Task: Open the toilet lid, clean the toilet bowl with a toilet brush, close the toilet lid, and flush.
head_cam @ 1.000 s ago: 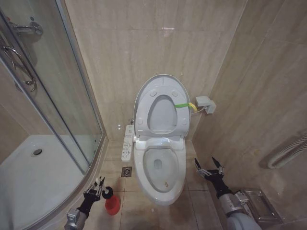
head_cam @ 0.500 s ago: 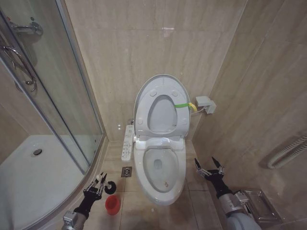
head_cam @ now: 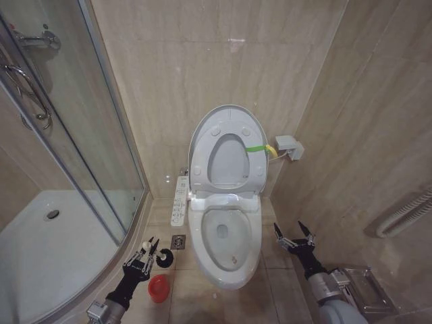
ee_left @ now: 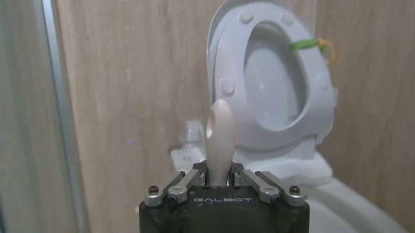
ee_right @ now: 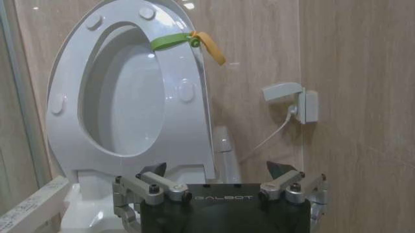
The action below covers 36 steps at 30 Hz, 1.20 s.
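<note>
Beside the toilet bowl, left tool clamps the toilet brush above its red holder. Right tool hangs spread apart. Toilet lid stands raised.

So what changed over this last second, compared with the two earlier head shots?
The left gripper, shut on the toilet brush, has lifted it out of the red holder and carried it up and toward the toilet bowl; the holder now stands apart from the brush. The right gripper stayed open beside the bowl, and the toilet lid stayed up.
</note>
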### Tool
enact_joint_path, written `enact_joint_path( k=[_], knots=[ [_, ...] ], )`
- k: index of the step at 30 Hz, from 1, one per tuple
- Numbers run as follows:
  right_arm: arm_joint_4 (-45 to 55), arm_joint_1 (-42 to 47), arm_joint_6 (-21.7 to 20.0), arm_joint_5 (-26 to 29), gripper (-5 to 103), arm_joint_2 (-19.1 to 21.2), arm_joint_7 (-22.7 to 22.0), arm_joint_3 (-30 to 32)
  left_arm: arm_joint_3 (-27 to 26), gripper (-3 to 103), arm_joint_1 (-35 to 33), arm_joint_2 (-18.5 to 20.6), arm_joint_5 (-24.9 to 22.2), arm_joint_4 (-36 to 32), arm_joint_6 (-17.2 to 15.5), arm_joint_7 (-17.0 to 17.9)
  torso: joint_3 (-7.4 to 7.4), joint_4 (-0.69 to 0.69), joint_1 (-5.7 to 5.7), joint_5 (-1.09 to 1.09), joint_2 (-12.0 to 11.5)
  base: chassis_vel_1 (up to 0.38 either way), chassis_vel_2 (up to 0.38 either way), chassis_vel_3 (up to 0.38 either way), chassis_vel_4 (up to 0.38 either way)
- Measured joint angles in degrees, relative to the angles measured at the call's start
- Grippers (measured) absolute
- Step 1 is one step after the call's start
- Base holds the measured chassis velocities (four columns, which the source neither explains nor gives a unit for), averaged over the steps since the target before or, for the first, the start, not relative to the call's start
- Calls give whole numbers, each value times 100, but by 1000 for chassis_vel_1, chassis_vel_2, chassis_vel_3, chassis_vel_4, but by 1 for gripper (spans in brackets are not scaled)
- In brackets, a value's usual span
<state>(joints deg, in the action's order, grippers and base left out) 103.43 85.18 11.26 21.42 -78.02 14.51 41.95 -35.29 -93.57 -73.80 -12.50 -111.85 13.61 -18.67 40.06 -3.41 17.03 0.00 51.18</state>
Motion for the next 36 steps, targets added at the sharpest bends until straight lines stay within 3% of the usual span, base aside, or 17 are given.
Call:
enact_joint_path(
  k=[14,24,36],
  knots=[
    [0,0,0,0,100,0,0,0,83,19,-208,188,-368,-784,-194,-158,0,0,0,0,0,0,0,0,0],
    [0,0,0,0,100,0,0,0,96,19,167,454,-830,-707,-121,-277,1,1,0,0,0,0,0,0,0],
    [0,0,0,0,100,0,0,0,577,19,1155,897,-1487,-198,-104,-386,1,0,1,0,0,0,0,0,0]
  ],
)
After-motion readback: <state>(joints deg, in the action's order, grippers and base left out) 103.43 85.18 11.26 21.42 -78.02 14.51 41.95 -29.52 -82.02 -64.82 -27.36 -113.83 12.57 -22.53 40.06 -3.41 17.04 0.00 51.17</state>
